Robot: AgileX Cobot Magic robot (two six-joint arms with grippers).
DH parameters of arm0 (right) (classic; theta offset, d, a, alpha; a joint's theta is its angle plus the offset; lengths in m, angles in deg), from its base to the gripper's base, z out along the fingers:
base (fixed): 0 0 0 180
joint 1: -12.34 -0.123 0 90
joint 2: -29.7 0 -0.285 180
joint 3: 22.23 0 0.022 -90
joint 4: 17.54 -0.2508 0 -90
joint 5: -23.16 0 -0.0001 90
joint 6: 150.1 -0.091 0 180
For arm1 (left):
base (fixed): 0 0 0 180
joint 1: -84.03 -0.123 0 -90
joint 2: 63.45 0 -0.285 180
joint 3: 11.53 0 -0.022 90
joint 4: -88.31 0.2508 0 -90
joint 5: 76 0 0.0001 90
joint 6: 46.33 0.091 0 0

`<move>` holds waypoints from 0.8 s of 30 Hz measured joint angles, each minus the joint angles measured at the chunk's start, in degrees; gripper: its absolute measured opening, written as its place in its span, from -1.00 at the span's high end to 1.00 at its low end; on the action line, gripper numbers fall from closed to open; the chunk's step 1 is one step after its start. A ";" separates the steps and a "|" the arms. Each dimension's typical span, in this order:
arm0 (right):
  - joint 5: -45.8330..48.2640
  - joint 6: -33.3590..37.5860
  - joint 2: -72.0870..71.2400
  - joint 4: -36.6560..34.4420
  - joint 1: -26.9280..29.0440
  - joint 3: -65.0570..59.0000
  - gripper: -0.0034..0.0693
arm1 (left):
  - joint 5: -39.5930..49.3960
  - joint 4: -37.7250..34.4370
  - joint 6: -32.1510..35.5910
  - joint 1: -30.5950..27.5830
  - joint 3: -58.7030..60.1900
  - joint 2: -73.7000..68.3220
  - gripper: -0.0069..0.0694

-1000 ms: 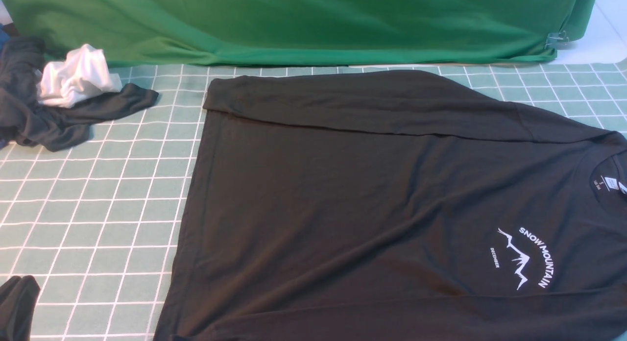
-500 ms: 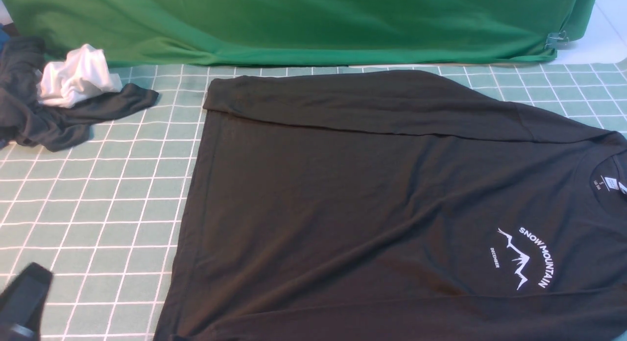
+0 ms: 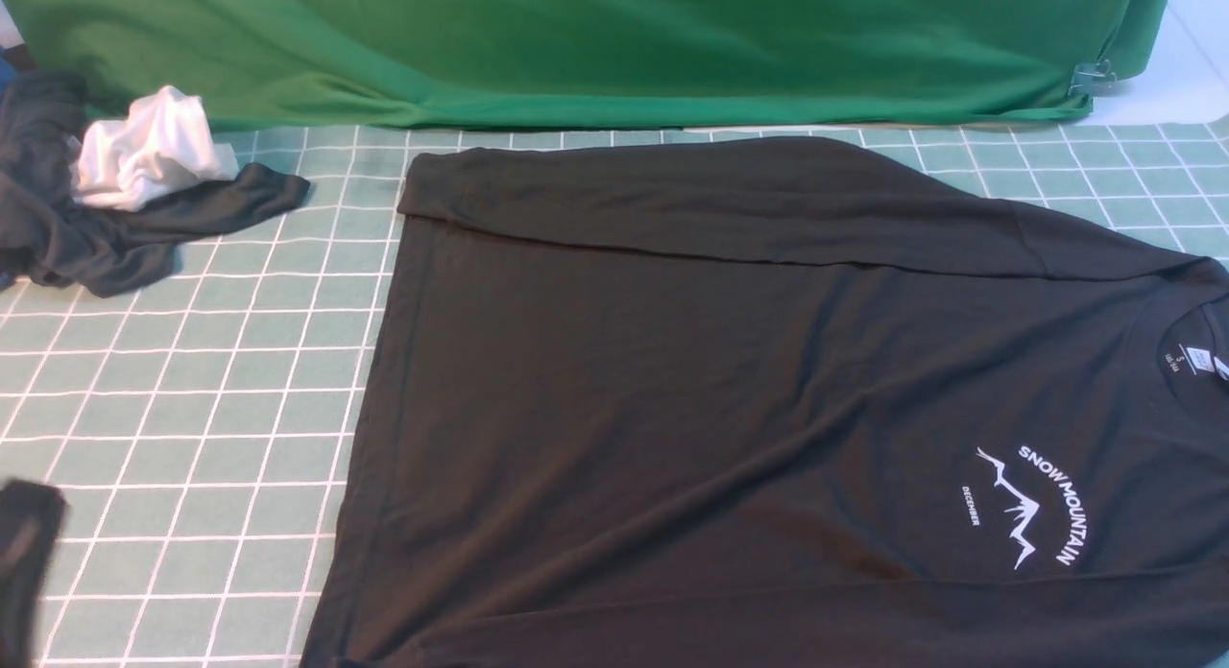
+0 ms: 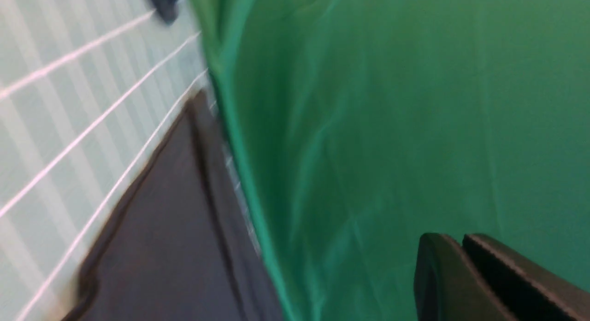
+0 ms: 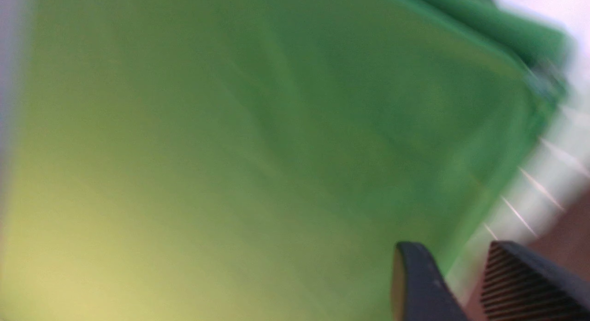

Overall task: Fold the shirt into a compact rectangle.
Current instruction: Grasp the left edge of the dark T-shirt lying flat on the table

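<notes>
The black shirt (image 3: 730, 399) lies flat, print up, across the middle and right of the gridded mat (image 3: 192, 409), with its far sleeve (image 3: 672, 198) folded over the body. The left gripper (image 4: 456, 242) is pinched together and empty; the right gripper (image 5: 451, 247) stands slightly apart, and neither touches the cloth. Recommended: grasp the near edge at hem and shoulder together, folding parallel to the far sleeve.
</notes>
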 joint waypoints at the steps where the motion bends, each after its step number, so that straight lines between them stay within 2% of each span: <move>1: -1.00 0.08 0.00 0.00 0.00 0.00 0.51 | 0.25 0.15 0.65 0.00 -0.62 -0.07 0.78; 2: -7.07 2.16 0.11 -0.05 -0.05 0.79 0.70 | 1.19 1.61 2.54 0.00 -5.82 -0.90 0.78; 3: -8.78 4.50 0.58 -0.08 -0.25 2.79 0.78 | 2.99 4.28 4.37 0.00 -11.17 -3.06 0.78; 4: -8.71 6.96 1.19 0.16 -0.35 4.26 0.80 | 5.65 6.16 5.79 0.00 -15.01 -5.74 0.78; 5: -6.47 12.70 2.76 0.55 -0.83 8.45 0.83 | 10.38 9.49 7.50 0.00 -21.99 -10.05 0.78; 6: -5.33 14.68 3.02 0.66 -0.96 9.81 0.84 | 12.33 9.91 8.15 0.00 -22.96 -11.64 0.78; 7: -2.39 19.00 4.57 0.76 -1.30 12.69 0.85 | 17.93 11.75 9.93 0.00 -27.82 -16.09 0.78; 8: 4.58 27.28 7.32 0.95 -1.78 18.27 0.86 | 25.57 13.16 12.60 0.00 -33.96 -21.81 0.78; 9: 9.49 32.15 8.66 1.01 -1.98 21.69 0.86 | 29.53 13.59 14.22 0.00 -36.22 -25.72 0.78; 10: 18.07 39.09 12.20 1.09 -2.03 27.00 0.86 | 37.37 13.99 18.36 0.00 -40.35 -31.66 0.78; 12: 33.03 47.05 17.53 1.77 -2.10 35.94 0.86 | 49.52 14.13 23.72 0.00 -43.06 -41.16 0.78; 14: 50.89 51.57 23.60 2.73 -2.10 43.36 0.86 | 56.21 14.12 26.84 0.00 -43.10 -48.83 0.75; 16: 66.65 54.83 30.46 3.68 -2.10 49.71 0.86 | 59.39 13.53 30.38 0.00 -41.41 -56.28 0.72; 18: 76.38 58.01 36.62 4.31 -2.10 53.13 0.86 | 60.32 12.61 33.17 0.63 -38.99 -61.41 0.66; 20: 80.31 59.68 39.13 4.57 -2.10 54.27 0.86 | 60.19 12.51 33.81 1.74 -37.96 -63.83 0.63; 21: 83.11 60.74 42.81 4.85 -2.10 54.92 0.85 | 59.37 13.89 33.08 4.16 -36.72 -65.89 0.56; 24: 84.92 61.51 46.72 5.17 -2.10 54.91 0.85 | 56.44 19.34 25.62 9.43 -36.27 -67.27 0.44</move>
